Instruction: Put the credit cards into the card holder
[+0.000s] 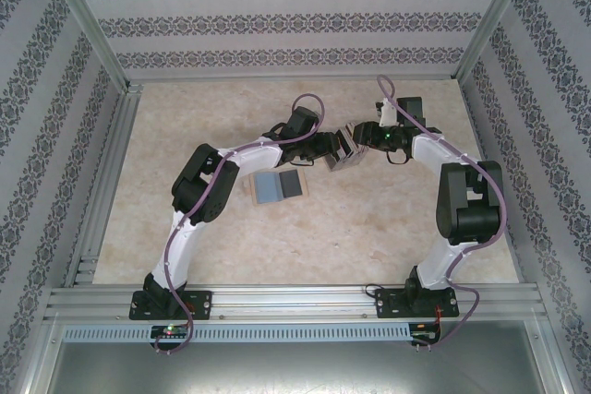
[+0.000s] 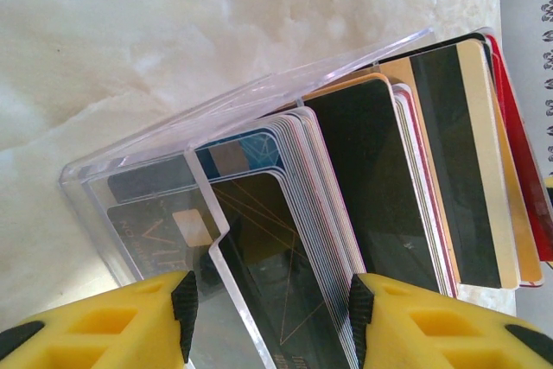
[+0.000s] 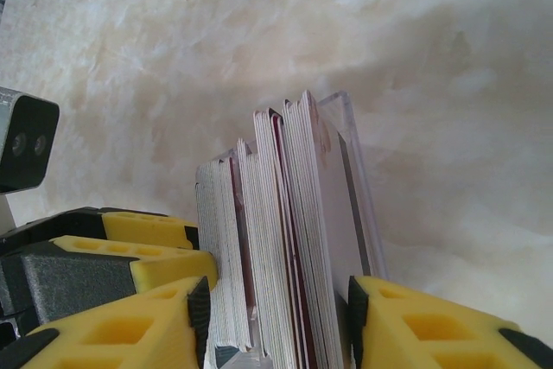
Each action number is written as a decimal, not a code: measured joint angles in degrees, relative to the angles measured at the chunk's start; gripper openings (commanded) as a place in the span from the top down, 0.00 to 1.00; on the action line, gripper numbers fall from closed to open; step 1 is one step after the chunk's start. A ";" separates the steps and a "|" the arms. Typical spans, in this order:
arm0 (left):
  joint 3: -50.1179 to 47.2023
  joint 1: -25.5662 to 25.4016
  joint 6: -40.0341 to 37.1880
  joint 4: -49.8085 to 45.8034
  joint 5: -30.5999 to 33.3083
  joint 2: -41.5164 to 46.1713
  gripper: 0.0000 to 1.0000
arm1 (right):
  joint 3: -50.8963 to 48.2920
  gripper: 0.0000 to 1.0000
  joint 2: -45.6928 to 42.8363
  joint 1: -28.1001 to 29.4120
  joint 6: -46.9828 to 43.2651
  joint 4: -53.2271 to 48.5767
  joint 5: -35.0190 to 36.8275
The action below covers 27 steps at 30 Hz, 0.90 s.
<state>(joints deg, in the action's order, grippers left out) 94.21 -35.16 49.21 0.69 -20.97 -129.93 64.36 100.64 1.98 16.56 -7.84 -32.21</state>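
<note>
Closest to the arm bases, left of the table's (image 1: 369,228) middle, a flat grey-blue rectangle with tan edges (image 1: 277,188) lies on the marbled top by itself, with nothing touching it. I can't make out from here what it is.

A bit farther in, about mid-table, the two arms meet nose to nose. The left gripper (image 2: 272,321) is clamped on the clear card holder (image 2: 259,84), one yellow pad on each side of it, and the holder is resting on the surface. The credit cards (image 2: 363,179) stand in it as a thick fanned stack, some poking out past the plastic with their dark stripes showing.

From the other side, the right gripper (image 3: 278,321) has its pads pressed against the card stack, with no gap on either side.
</note>
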 measured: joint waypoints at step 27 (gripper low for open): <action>0.09 0.00 0.00 -0.09 0.00 0.00 0.48 | -1.14 0.81 -0.66 -1.88 1.68 0.87 -0.24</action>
<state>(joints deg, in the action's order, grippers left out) 94.30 -35.16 49.21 0.60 -20.97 -129.93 63.22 99.98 0.10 18.24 -6.96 -32.45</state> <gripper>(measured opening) 0.521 0.209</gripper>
